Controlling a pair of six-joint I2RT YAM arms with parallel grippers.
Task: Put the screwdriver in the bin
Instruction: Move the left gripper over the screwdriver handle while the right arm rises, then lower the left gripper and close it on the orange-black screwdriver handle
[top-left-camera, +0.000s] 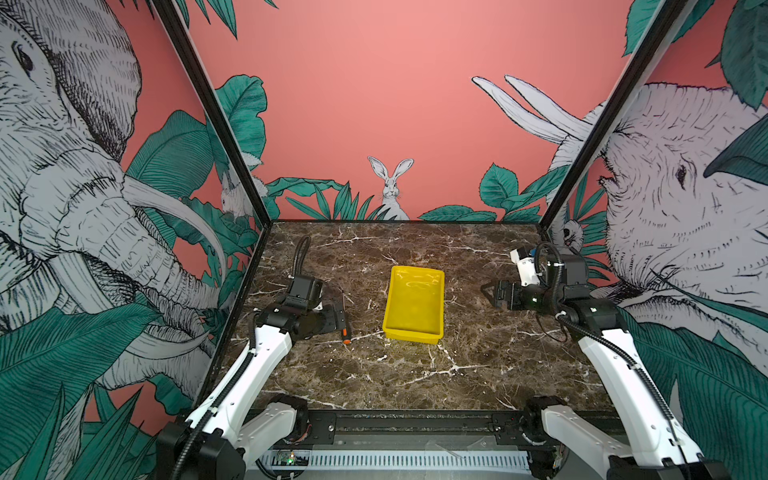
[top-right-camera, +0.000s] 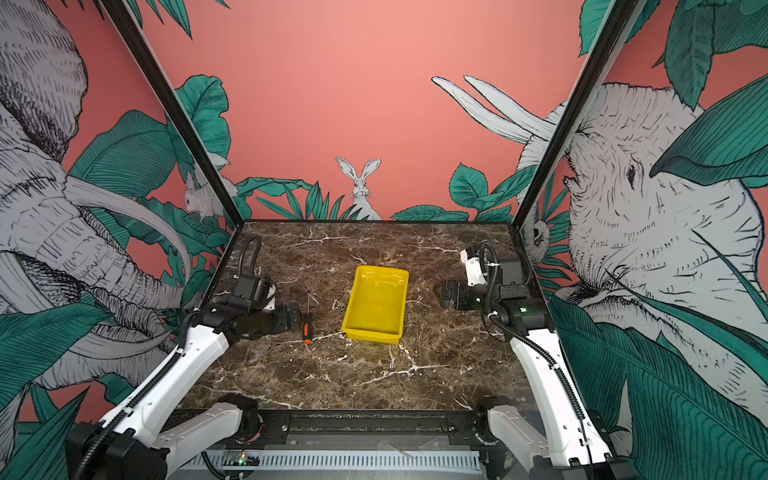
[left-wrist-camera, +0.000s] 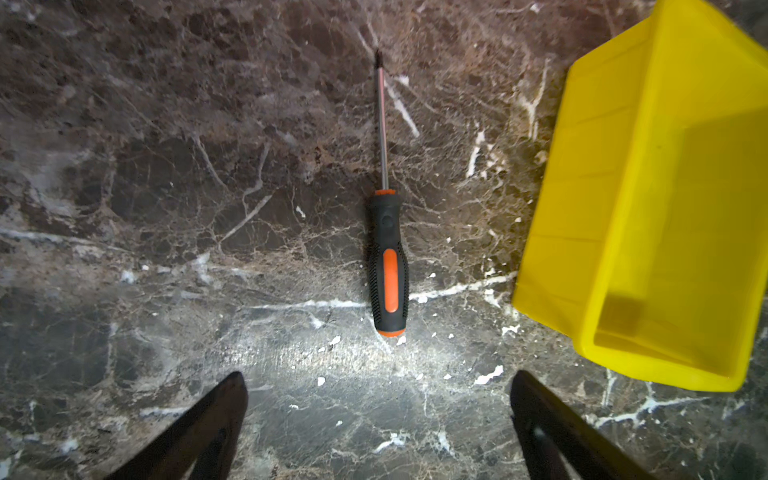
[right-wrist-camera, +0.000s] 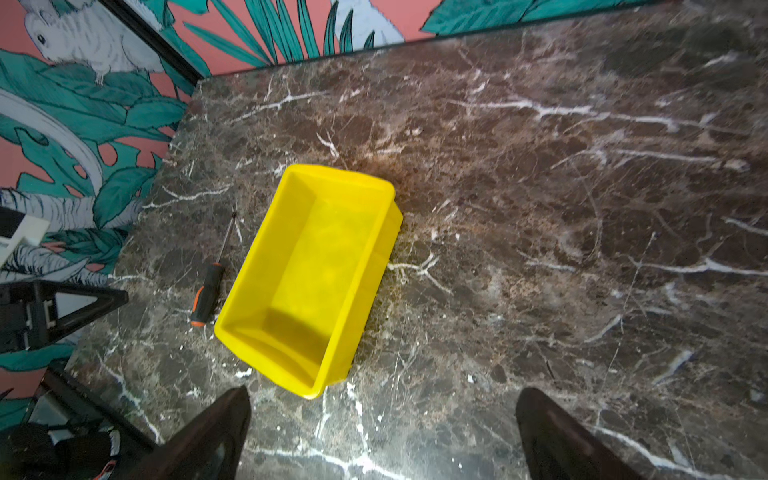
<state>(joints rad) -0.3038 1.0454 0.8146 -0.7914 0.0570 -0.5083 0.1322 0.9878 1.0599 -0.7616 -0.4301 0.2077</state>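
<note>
Marble tabletop (top-left-camera: 415, 374), screwdriver (left-wrist-camera: 386, 249) flat just beside yellow bin (top-left-camera: 411, 335), left jaws apart nearby, right jaws apart.

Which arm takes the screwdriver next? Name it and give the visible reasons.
Left. The left gripper hangs open right beside the screwdriver, which lies on the table, handle towards its jaws. The right gripper, also open, sits beyond the bin, which stands between it and the screwdriver.

Screwdriver (left-wrist-camera: 387, 266) – just beside bin (left-wrist-camera: 590, 187)
</note>
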